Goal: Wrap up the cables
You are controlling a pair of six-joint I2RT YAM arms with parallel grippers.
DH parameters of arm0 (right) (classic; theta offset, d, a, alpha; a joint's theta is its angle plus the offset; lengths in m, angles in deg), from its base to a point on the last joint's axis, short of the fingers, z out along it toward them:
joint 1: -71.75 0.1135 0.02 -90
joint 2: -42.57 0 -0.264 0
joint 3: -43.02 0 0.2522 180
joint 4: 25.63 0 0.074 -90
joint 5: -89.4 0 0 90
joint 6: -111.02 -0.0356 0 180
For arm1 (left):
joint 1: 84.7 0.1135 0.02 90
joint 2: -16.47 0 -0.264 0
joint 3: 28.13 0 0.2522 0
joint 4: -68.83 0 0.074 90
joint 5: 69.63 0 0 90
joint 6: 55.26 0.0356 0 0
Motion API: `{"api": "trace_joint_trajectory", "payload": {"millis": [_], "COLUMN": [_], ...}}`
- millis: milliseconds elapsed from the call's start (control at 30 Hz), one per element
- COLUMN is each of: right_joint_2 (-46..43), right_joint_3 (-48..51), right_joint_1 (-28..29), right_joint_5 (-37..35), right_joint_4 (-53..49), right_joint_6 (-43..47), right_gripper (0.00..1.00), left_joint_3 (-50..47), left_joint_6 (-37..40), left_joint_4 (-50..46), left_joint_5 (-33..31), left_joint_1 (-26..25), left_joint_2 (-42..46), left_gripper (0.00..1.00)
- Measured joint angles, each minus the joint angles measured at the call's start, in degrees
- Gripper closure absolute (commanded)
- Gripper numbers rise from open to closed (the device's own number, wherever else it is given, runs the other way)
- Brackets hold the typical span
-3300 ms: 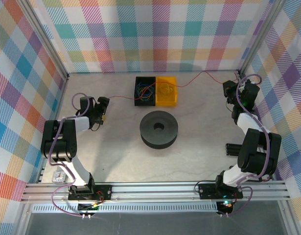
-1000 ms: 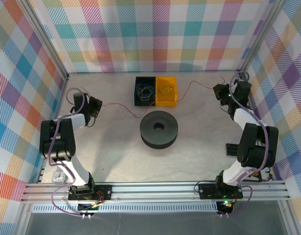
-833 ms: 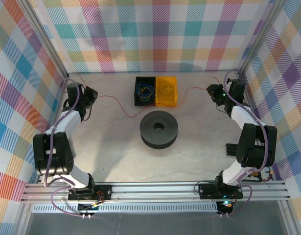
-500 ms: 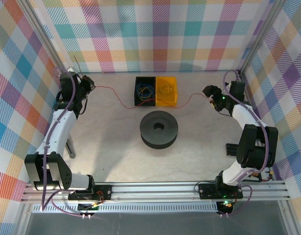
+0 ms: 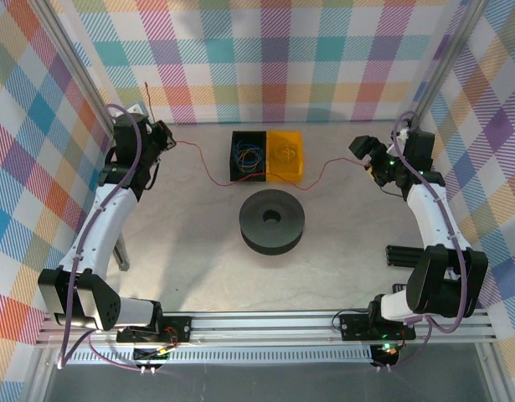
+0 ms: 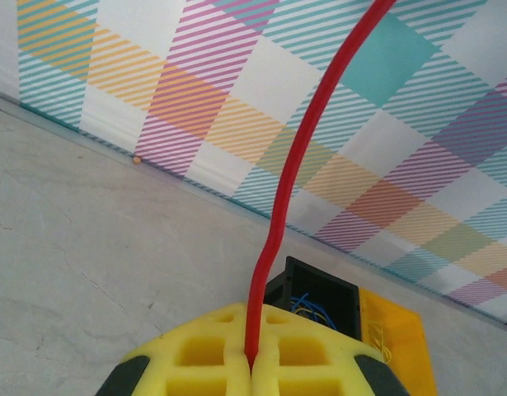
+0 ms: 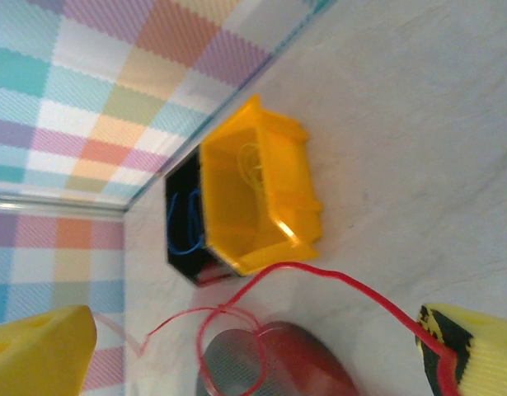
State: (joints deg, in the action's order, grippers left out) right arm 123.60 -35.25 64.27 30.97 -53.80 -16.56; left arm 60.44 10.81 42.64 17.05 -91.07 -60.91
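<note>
So far, by my judgement, the wrapping has not begun. My left gripper (image 6: 251, 375) is closed tight on the one red cable (image 6: 294, 165), which is pinched between the yellow pads near the far left corner of the bench (image 5: 198, 268), with a short tail standing up past them. From there the cable sags across the bench, passing between the bins and the spool (image 5: 257, 228), then rises to my right gripper (image 5: 364, 159) near the right edge. That gripper is spread wide. The cable runs to the inner edge of one finger, and I cannot tell whether it is caught there.

No turn of cable lies on the spool, so every winding is left to do.

I count one spool at the middle of the bench and two bins at the far edge: a black bin (image 5: 238, 155) and a yellow bin (image 5: 297, 161). Each holds loose strands (image 5: 250, 156), too tangled to count.
</note>
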Motion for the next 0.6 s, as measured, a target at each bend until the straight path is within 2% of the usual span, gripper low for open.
{"api": "trace_joint_trajectory", "payload": {"millis": [100,400,600], "right_joint_2": [0.2,-0.7,1.0], "right_joint_3": [-0.2,-1.4,-7.3], "right_joint_1": [0.9,2.7,2.7], "right_joint_5": [-1.9,-26.2,-36.8], "right_joint_4": [-2.3,-13.5,-17.9], "right_joint_6": [0.6,5.6,8.5], "right_gripper": [0.01,0.01,0.01], "left_joint_3": [0.3,3.6,3.6], "left_joint_6": [0.0,1.2,1.6], "left_joint_4": [0.3,0.5,0.3], "left_joint_5": [-1.0,-2.4,-2.8], "left_joint_1": [0.0,-0.4,-0.6], "left_joint_2": [0.0,0.0,0.1], "left_gripper": [1.00,1.00,1.00]}}
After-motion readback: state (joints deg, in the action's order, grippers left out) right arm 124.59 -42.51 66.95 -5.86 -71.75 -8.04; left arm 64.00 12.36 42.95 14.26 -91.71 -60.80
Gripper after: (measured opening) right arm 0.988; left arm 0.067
